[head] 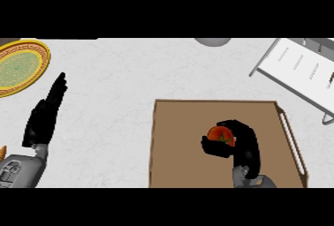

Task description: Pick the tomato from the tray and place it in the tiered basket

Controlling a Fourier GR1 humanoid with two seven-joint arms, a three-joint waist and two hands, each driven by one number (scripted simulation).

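I have the right hand [236,143] curled round the tomato [220,135], fingers and thumb closed on it over the brown tray [189,145]. The left hand [46,114] rests flat at the left, fingers straight and together, near the patterned plate [23,66]. My worry is the carry: the tiered basket [300,70] sits well apart at upper right, the round fruit could roll out of the curl, and the tray's white handle [292,141] lies along my path and might catch the wrist.
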